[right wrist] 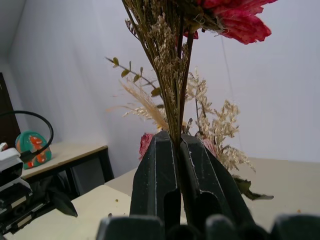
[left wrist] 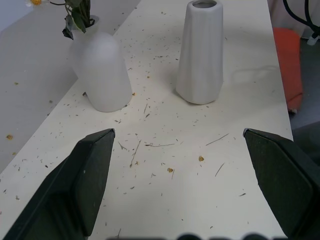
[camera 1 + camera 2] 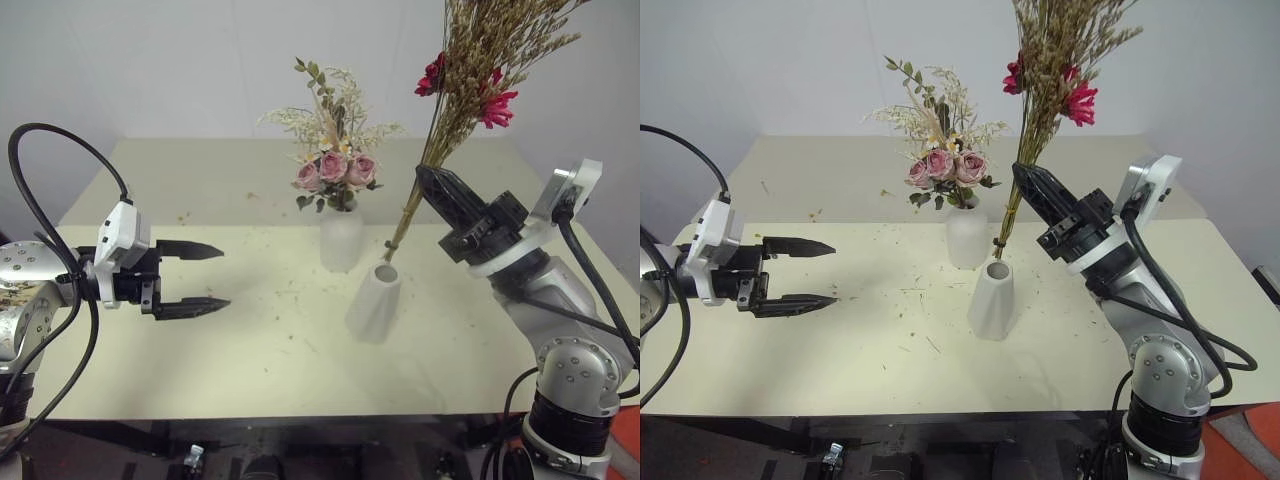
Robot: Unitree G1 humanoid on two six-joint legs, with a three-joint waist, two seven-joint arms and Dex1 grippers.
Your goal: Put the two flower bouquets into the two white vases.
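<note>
The pink rose bouquet (image 3: 333, 165) stands upright in the bottle-shaped white vase (image 3: 341, 239) at the table's middle. In front of it and slightly right stands the tapered white vase (image 3: 375, 302), its mouth open. My right gripper (image 3: 432, 183) is shut on the stems of the dried tan bouquet (image 3: 482, 60) with red-pink flowers. The bouquet is held upright and tilted, its stem ends (image 3: 391, 248) hanging just above the tapered vase's mouth. My left gripper (image 3: 215, 276) stands open over the table's left side, holding nothing, pointing toward the vases (image 2: 201, 55).
The cream table (image 3: 250, 350) is strewn with small dried bits. A second pale surface (image 3: 200, 170) lies behind it, against the white wall. An orange-red object (image 3: 625, 445) sits low at the right edge.
</note>
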